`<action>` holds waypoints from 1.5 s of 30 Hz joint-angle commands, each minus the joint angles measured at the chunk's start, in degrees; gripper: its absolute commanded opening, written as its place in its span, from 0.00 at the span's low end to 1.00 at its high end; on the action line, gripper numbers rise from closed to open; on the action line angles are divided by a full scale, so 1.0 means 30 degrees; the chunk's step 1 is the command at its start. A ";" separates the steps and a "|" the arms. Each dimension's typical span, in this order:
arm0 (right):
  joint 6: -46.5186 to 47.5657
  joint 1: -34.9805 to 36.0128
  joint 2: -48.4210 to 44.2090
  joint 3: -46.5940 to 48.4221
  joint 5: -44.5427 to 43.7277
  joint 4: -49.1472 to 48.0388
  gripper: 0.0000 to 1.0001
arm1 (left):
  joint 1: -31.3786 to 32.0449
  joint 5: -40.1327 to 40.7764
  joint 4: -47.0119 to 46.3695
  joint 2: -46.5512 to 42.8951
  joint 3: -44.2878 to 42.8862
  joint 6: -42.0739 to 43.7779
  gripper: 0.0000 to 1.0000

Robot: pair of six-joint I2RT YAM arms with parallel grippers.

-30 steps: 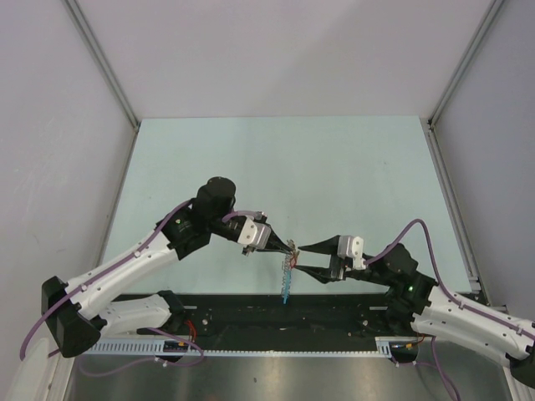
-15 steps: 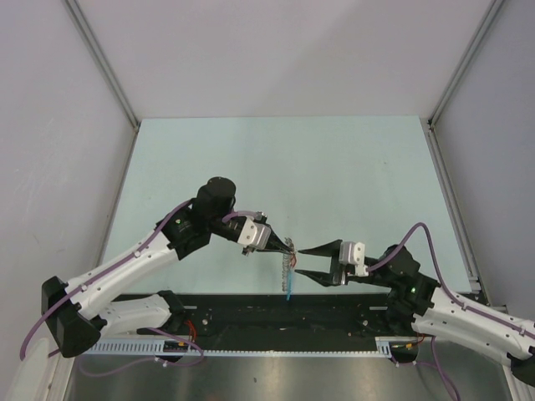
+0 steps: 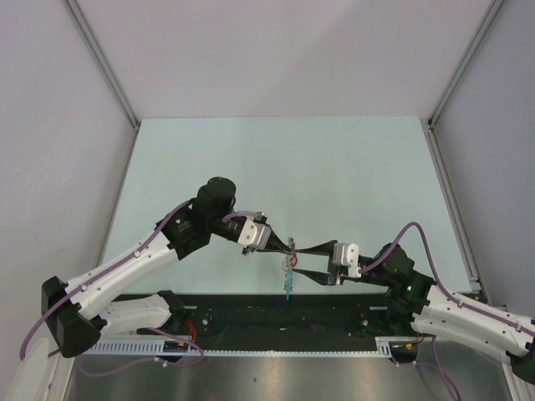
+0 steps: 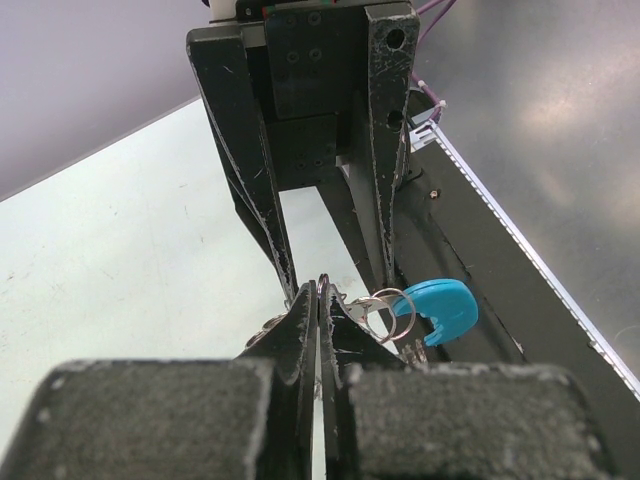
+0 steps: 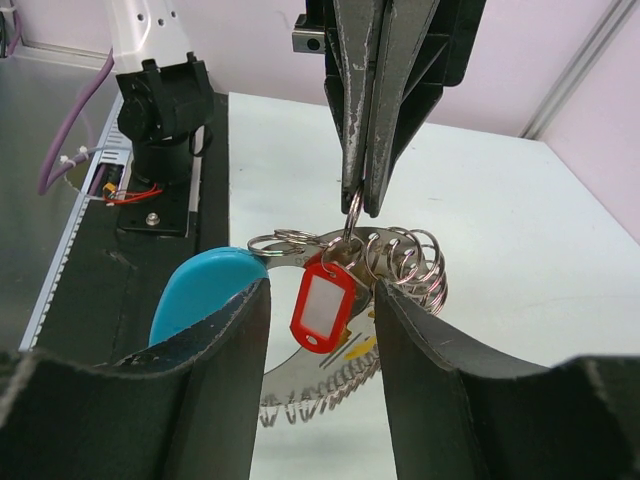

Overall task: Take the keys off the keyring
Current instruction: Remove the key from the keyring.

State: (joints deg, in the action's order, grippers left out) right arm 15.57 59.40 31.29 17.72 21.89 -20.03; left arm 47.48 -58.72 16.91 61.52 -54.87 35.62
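Right wrist view: left gripper [image 5: 364,205] nips the keyring [image 5: 405,262], right gripper [image 5: 320,300] spread

The left gripper's fingers are pressed together on one silvery loop of the keyring, and the rest of the bundle hangs just below its tips. The right gripper is spread, one finger on either side of the hanging bundle; whether either finger touches it I cannot tell. A red-headed key [image 5: 322,305] dangles in the gap between those fingers, under the left gripper's tips. The blue arc [image 5: 195,290] juts out past one right finger, partly hidden behind it
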 commanded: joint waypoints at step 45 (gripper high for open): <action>-0.1323 0.0065 0.1669 0.0804 0.0234 -0.2960 0.29 | -0.0096 -0.1374 0.0019 -0.0115 -0.0665 0.0696 0.01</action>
State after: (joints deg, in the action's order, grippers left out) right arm 13.32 59.40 35.09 17.74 23.22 -24.34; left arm 47.48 -58.70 16.95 61.52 -54.87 36.01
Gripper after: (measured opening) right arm 0.325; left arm 0.005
